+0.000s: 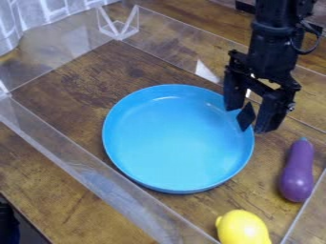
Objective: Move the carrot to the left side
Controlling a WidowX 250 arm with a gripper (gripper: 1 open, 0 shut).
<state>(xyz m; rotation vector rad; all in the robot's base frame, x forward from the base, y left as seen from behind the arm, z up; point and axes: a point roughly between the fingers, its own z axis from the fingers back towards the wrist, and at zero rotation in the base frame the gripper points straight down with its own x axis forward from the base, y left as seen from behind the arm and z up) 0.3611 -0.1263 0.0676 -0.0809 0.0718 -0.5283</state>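
Hand: my gripper (250, 120) stands wide, fingers pointing down, at the plate's right rim.
Yellow item: lies at the near edge (242, 228).
Eggplant (295, 172): on the wood, right of the plate.
Plate (176, 139): blue, round, mid-table.
Carrot: I cannot make it out; place cannot be told.

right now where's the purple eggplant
In the camera view, the long purple eggplant lies at the right, between the black gripper and the yellow object.
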